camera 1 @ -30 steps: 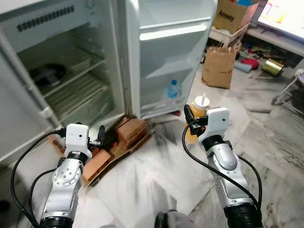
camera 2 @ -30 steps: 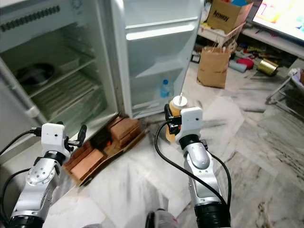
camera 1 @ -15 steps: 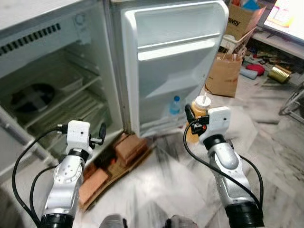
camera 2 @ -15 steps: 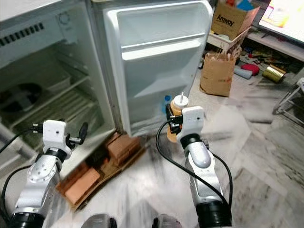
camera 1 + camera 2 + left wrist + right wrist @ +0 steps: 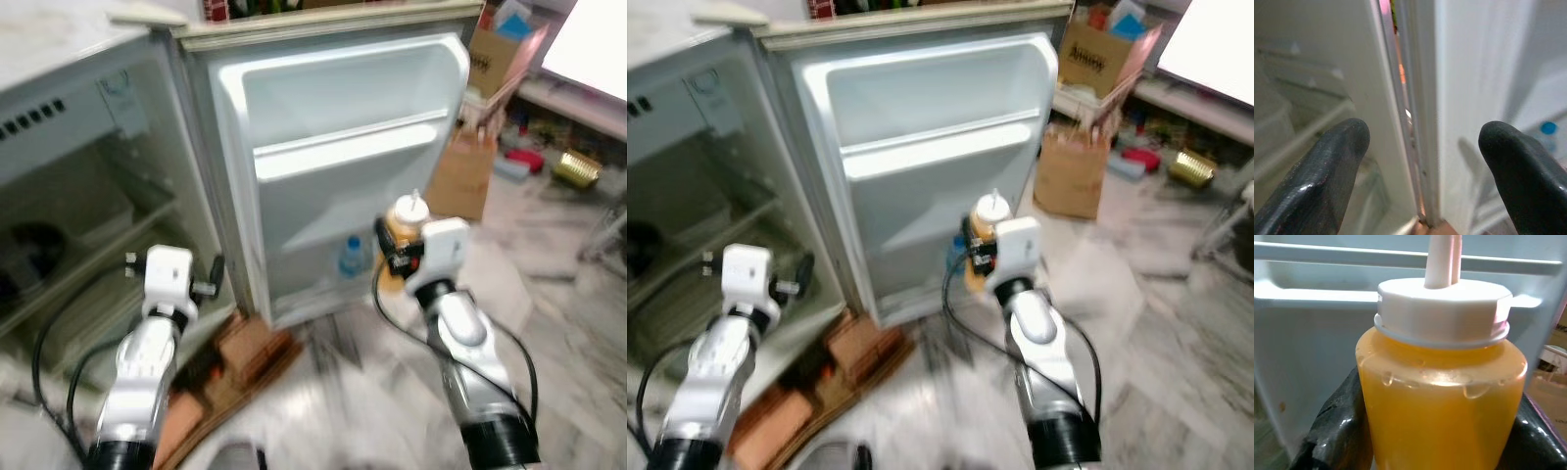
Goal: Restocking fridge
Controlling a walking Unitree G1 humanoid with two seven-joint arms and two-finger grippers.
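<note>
An open white fridge stands in front of me, its door swung out toward me with shelves on its inner side. A small water bottle with a blue cap sits low in the door. My right gripper is shut on an orange sauce bottle with a white nozzle cap, held upright just right of the door's lower shelf. My left gripper is open, its fingers astride the hinge edge between fridge body and door.
Red bricks on cardboard lie on the marble floor at the fridge's foot. A brown paper bag and a cardboard box stand at the right beyond the door. A dark pan rests on a fridge shelf.
The camera has come closer to the fridge, so the door now looms larger. The right gripper with the sauce bottle is nearer the door's lower shelf.
</note>
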